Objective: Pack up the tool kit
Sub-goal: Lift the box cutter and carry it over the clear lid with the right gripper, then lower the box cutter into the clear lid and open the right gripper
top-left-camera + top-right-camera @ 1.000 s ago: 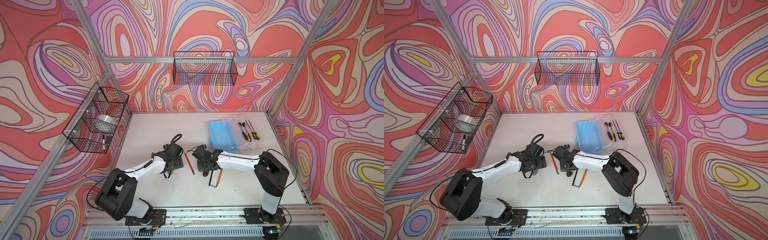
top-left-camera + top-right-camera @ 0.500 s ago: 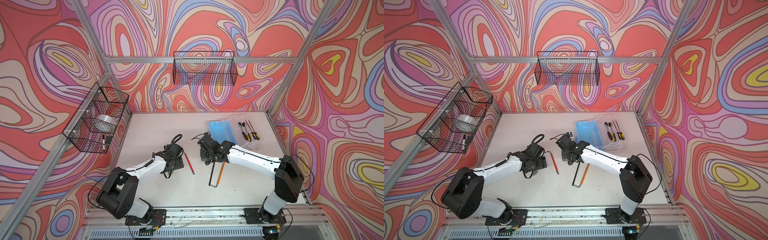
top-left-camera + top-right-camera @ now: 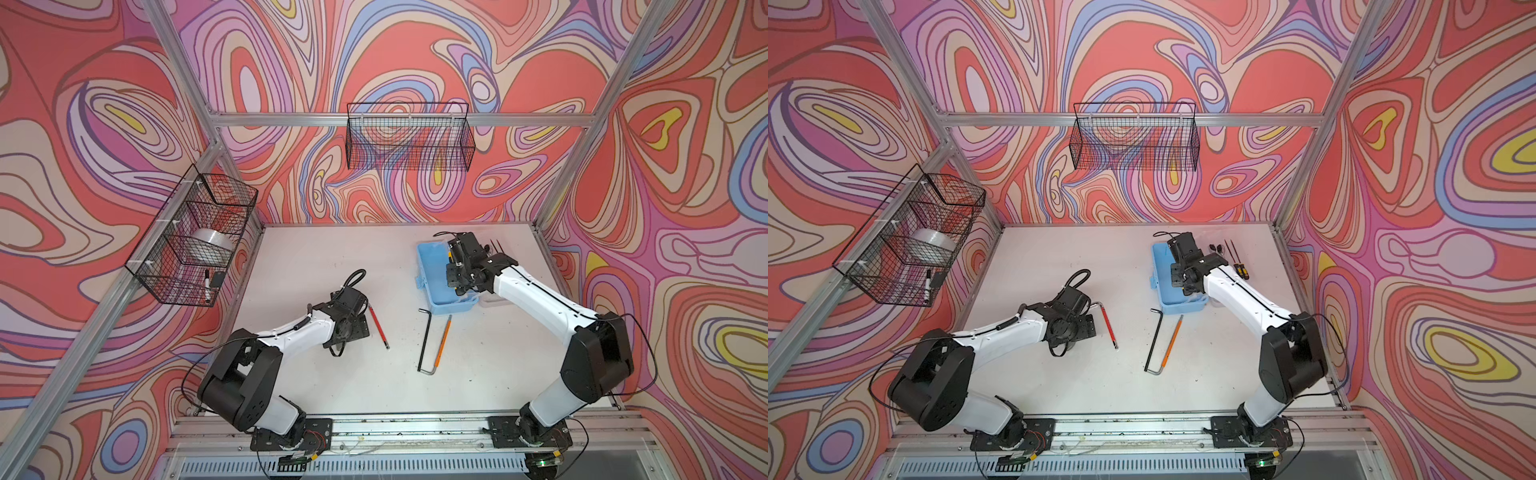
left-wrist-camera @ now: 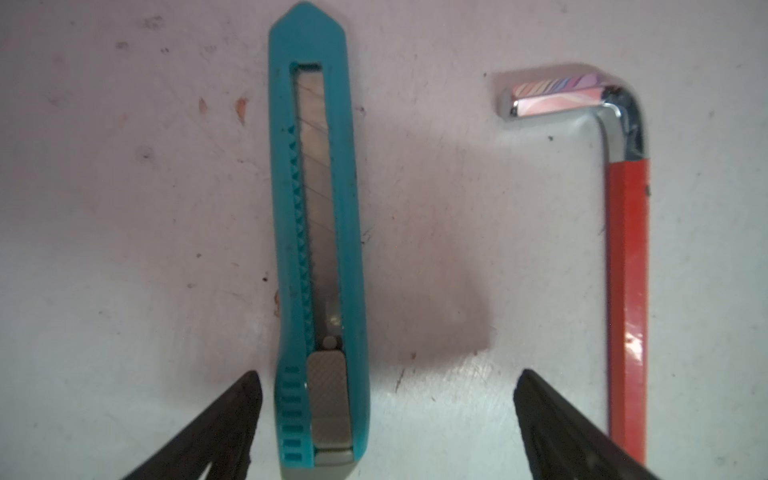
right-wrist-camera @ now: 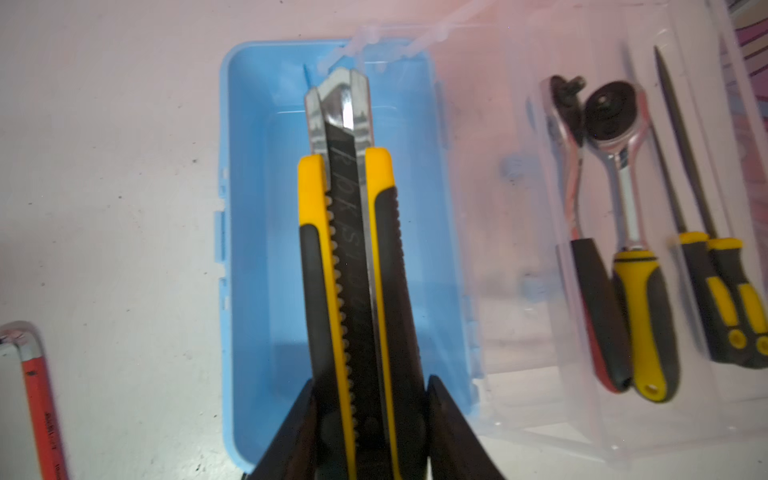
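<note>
Nearest you, your left hand hangs wide open over a teal cutter lying flat on the tabletop, with a red hex key just beside it. Farther back, your right hand grips a yellow-and-black cutter above the light-blue case. Its clear lid is folded open alongside, where ratchets and screwdrivers lie.

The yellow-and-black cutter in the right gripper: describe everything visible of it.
The yellow-and-black cutter is a snap-blade utility knife: yellow plastic body, black rubbery grip panels, a toothed track beside a dark lettered blade strip, and a silver metal nose. The right gripper is shut on its rear end, a finger on each side. It hangs lengthwise over the open light-blue case, nose away from the gripper; whether it touches the case floor cannot be told.
</note>
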Controlling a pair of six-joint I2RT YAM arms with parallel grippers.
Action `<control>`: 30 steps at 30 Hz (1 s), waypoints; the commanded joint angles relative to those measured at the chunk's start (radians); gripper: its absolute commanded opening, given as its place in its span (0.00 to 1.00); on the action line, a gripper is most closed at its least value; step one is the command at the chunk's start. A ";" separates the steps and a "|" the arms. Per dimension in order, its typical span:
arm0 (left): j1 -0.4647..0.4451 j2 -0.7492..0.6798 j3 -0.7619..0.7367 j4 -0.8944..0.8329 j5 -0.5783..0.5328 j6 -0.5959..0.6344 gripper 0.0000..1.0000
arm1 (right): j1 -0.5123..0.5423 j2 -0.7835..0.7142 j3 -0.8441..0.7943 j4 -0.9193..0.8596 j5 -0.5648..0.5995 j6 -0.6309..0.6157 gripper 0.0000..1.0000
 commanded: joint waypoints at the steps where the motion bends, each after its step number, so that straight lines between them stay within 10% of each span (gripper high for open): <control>1: 0.002 0.012 0.011 0.003 0.006 -0.005 0.95 | -0.057 0.022 0.041 0.026 -0.014 -0.088 0.07; 25: 0.004 0.002 0.002 -0.001 -0.016 -0.008 0.94 | -0.187 0.263 0.128 0.029 -0.014 -0.193 0.13; 30: 0.003 0.016 0.003 0.007 -0.004 -0.008 0.90 | -0.187 0.258 0.133 0.027 -0.023 -0.181 0.40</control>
